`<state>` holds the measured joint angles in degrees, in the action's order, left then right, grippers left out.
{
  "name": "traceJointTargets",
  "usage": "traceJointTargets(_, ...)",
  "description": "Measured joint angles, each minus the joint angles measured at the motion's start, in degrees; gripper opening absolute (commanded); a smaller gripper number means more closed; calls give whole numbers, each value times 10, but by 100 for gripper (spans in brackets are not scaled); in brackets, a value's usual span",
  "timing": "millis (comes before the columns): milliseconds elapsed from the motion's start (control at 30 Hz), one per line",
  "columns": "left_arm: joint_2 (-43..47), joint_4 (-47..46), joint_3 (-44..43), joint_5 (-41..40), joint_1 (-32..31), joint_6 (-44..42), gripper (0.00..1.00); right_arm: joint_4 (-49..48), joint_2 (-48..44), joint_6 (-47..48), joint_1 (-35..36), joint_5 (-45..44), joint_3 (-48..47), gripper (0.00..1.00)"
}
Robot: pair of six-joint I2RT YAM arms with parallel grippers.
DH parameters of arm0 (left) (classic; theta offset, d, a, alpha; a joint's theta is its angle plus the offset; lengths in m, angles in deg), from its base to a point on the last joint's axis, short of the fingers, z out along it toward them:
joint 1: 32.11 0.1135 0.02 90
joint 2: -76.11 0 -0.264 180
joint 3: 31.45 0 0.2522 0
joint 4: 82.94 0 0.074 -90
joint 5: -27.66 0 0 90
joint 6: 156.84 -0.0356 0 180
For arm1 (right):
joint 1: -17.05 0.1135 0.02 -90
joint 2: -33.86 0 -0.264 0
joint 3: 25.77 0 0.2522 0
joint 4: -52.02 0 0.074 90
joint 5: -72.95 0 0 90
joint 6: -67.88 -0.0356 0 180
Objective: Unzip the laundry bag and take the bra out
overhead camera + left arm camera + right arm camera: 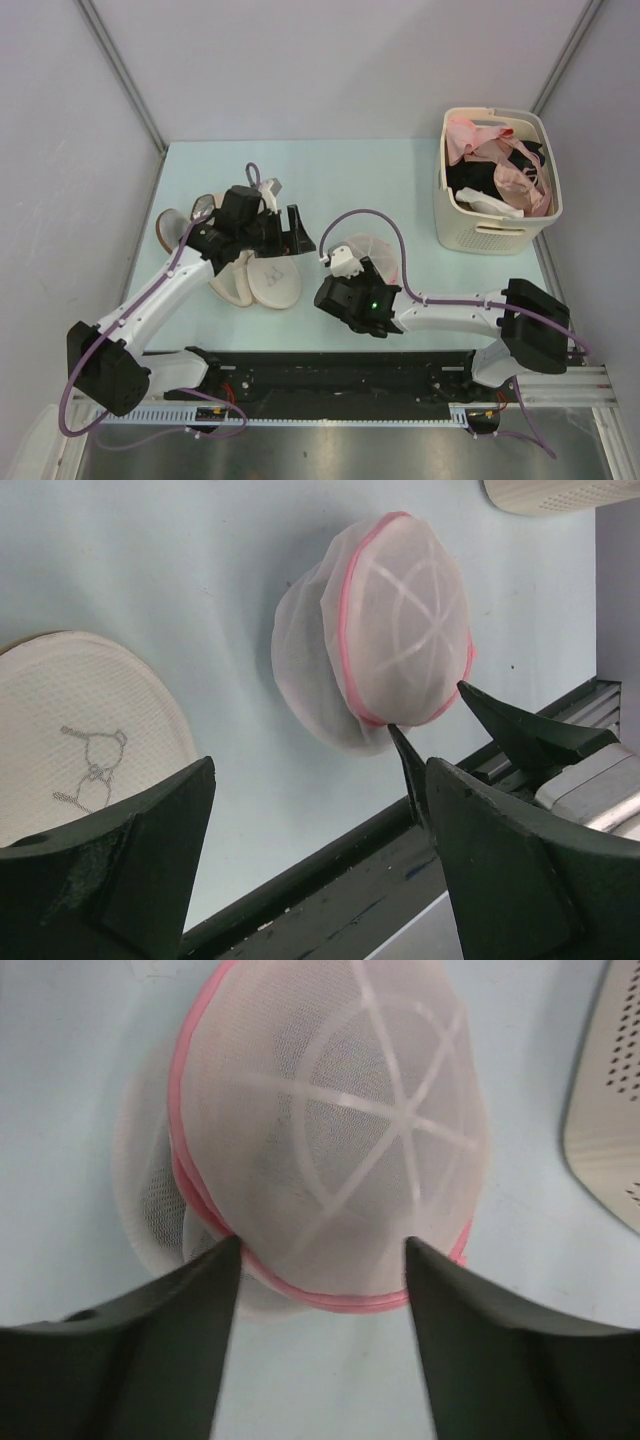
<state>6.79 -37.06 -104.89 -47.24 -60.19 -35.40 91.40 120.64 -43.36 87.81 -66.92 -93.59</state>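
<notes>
Closest to the lens on the right wrist, the two dark wedge fingers (130, 1360) of the right gripper (322, 1250) stand spread, one on either side of the near edge of the laundry bag (330, 1130). Whether the tips already press the mesh I cannot tell, though the dome shows no dent.

Out from there, the bag lies on the pale green table (390, 170), between the two arms and well left of the cream basket (495, 222). It looks feather-light: fine translucent white mesh stretched over white ribs that fan out like a star, with a pink zip rim round the seam. I'd judge the ribs springy, so the shell will give under a squeeze, and it may skate across the smooth top if pushed from one side only. The rim looks the firmest part and the sensible place to pinch. I cannot make out the zip pull, and the two halves sit a little offset on the left. Of the bra I see nothing certain, only a greyish shade behind the mesh; being soft cloth, it would likely snag on the way out.

Farther off, the left gripper (320, 770) hangs above the table with its jaws wide and nothing between them, looking across at the bag. Beside it lie cream oval pads (260, 280), padded and finely textured, one bearing a small line drawing. Pink and black garments are heaped in the basket.
</notes>
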Motion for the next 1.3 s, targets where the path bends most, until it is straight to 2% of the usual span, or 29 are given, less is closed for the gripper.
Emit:
traceJointTargets(33, 0, 0, 0, 1, 0, 0, 90, 3, 0, -6, 0, -9, 0, 44)
traceJointTargets(133, 0, 0, 1, 2, 0, 0, 90, 6, 0, -16, 1, -29, 0, 26)
traceJointTargets(300, 0, -2, 7, 4, 0, 0, 90, 2, -14, -17, 9, -42, -1, 14)
traceJointTargets(433, 0, -2, 9, 5, 0, 0, 91, -5, -30, -11, 10, -52, -1, 0)
traceJointTargets(767, -9, -53, 55, 66, -1, 10, 91, -7, -45, -7, -14, -54, -1, 0)
traceJointTargets(867, -29, -67, 70, 79, -3, 16, 91, -13, -56, 5, -25, -35, -1, 49)
traceJointTargets(900, -34, -71, 75, 82, -3, 17, 91, -19, -61, 16, -28, -23, -1, 73)
traceJointTargets(933, -37, -73, 79, 83, -3, 17, 91, -24, -62, 21, -28, -14, -1, 79)
traceJointTargets(1000, -38, -74, 86, 83, -3, 18, 91, -33, -62, 38, -23, 4, -1, 83)
traceJointTargets(1067, -38, -75, 87, 84, -4, 20, 91, -37, -62, 50, -19, 18, -1, 83)
traceJointTargets(1200, -38, -76, 87, 87, -4, 21, 91, -46, -48, 57, -19, 25, -1, 76)
traceJointTargets(1300, -38, -78, 90, 89, -4, 22, 91, -47, -31, 58, -31, 25, -1, 76)
